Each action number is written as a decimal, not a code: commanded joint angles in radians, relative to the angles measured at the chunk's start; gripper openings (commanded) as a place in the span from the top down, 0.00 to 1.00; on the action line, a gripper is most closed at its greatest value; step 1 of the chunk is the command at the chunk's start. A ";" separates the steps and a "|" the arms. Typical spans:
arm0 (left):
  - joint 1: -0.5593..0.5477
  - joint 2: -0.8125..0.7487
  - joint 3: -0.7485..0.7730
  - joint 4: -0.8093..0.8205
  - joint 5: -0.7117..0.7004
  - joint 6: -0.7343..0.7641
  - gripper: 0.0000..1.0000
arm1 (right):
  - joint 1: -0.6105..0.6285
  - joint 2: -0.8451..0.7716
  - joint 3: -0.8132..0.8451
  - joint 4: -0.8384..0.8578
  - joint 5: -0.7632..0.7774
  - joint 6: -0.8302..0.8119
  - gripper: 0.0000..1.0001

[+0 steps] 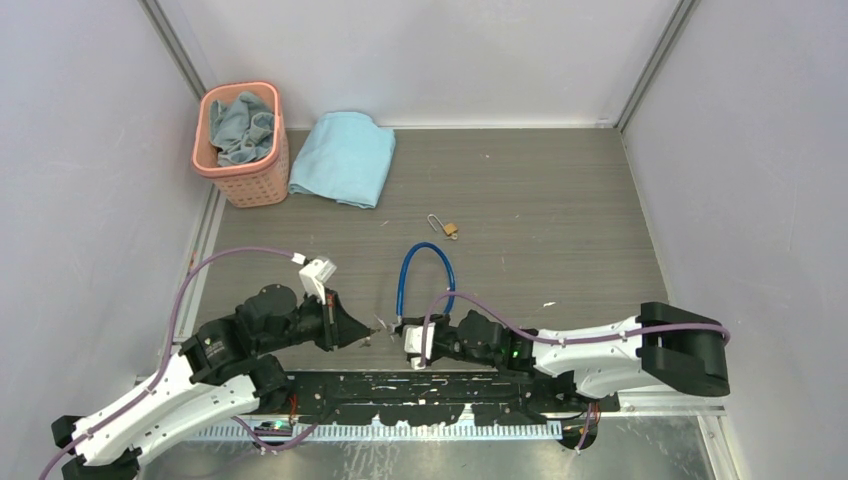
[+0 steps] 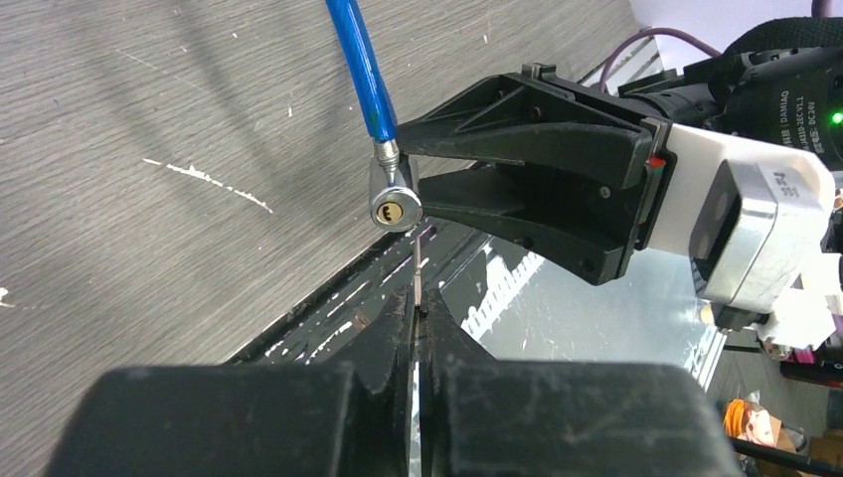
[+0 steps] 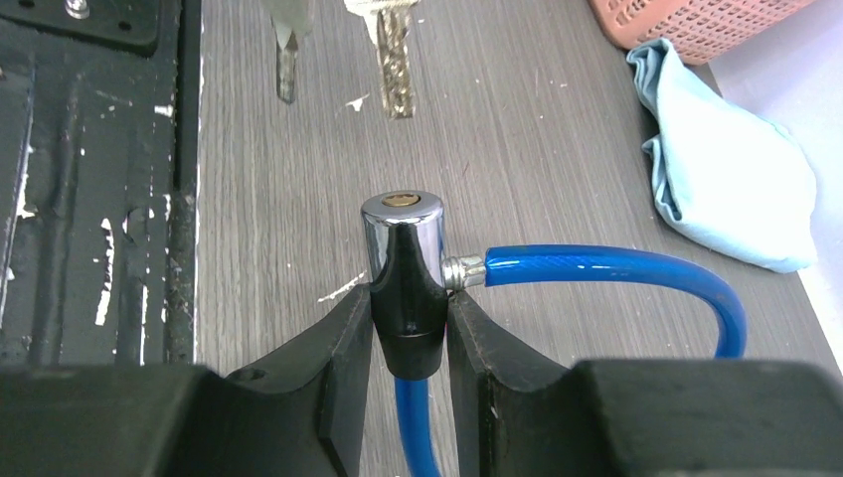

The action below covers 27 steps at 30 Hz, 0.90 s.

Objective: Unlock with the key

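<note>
Observer: Fingers first. Left gripper (image 2: 418,316) is pinched fully together on the key (image 3: 396,62). The blade sticks out past the tips, aimed at the lock cylinder (image 3: 401,238). Key is near the near edge of the table (image 1: 560,200), about midway along it, just short of the keyhole (image 2: 390,212) and not touching.

Checker: Right side?

Observer: Right gripper (image 3: 409,308) clamps the black base of the cylinder, with the chrome cap and keyhole left bare and turned toward the key. Judgement: one arm fixes the lock so it cannot swing on the blue cable (image 1: 425,255), and the other brings the key in. Blade sits a little below the keyhole in the left wrist view, so alignment looks unfinished.

Checker: Second metal piece (image 3: 286,62) beside the key?

Observer: Narrower, hanging just beside it. Cannot tell what it is.

Checker: Containers?

Observer: Pink basket (image 1: 250,185) at the far left corner, crumpled grey-blue cloth (image 1: 243,128) inside. Folded light blue towel (image 1: 345,157) lies just beside the basket on the table, outside it. Small brass padlock (image 1: 445,228) lies near the middle, well apart from both grippers.
</note>
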<state>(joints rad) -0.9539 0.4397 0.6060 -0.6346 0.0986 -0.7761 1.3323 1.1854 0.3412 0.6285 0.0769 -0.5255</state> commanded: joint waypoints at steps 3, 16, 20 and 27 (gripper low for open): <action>0.000 0.005 0.041 0.004 -0.026 -0.002 1.00 | 0.022 0.022 0.036 0.128 0.064 -0.065 0.99; -0.001 0.040 -0.034 0.130 -0.044 -0.060 1.00 | 0.041 -0.002 0.030 0.145 0.081 -0.081 0.99; 0.000 0.048 -0.041 0.134 -0.058 -0.071 1.00 | 0.045 0.000 0.027 0.161 0.096 -0.085 0.99; 0.000 0.053 -0.052 0.144 -0.070 -0.084 1.00 | 0.048 0.009 0.024 0.183 0.108 -0.091 0.99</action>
<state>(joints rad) -0.9539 0.4873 0.5526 -0.5571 0.0479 -0.8486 1.3727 1.2133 0.3412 0.6758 0.1570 -0.5797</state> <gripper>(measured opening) 0.010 0.366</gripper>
